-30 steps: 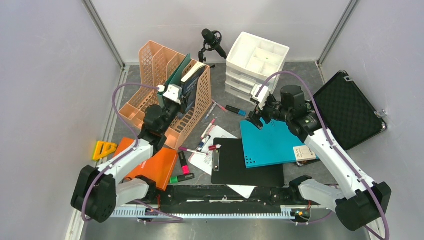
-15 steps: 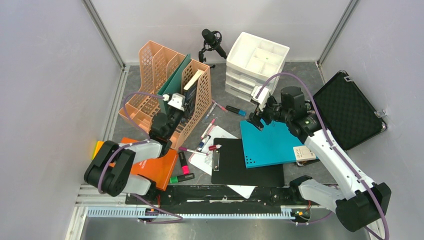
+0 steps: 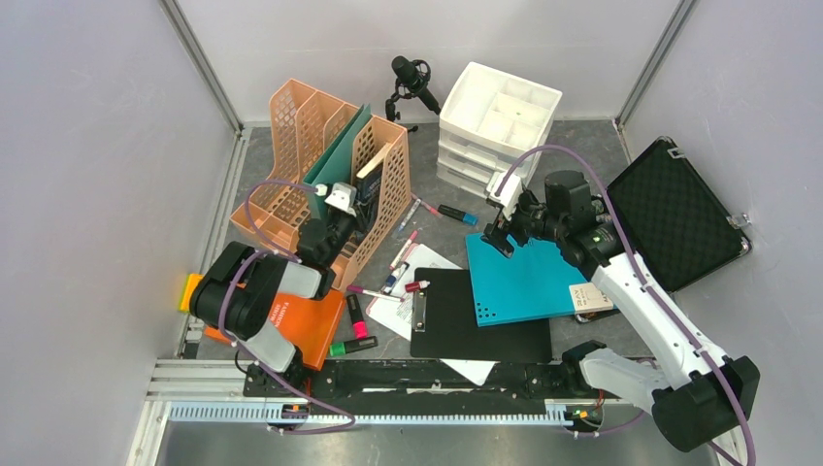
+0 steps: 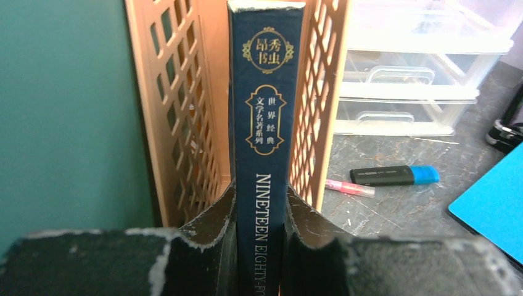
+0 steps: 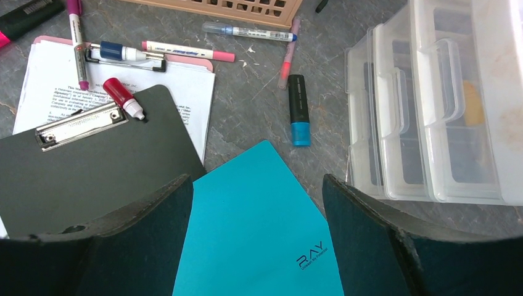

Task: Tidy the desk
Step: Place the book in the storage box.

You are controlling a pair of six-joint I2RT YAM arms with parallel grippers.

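Left gripper [image 4: 260, 206] clamped on navy hardback [image 4: 266, 92], upright in peach file rack [image 4: 185, 123] on desk [image 4: 401, 209]. We judge it stiff, weighty: hold spine. Right gripper [image 5: 256, 188] apart over teal folder [image 5: 259, 246].

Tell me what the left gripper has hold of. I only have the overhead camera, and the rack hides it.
Observer: The left gripper is shut on a dark blue book, one finger on each cover, with the spine facing the wrist camera.
Operator: Any title?
Observer: The spine reads Nineteen Eighty, then runs out of frame.
Operator: Is it seated in a slot?
Observer: It stands upright between two lattice walls of the peach file rack. A green folder is beyond one wall.
Operator: And the right gripper?
Observer: The right gripper is open and holds nothing, over a corner of the teal folder.
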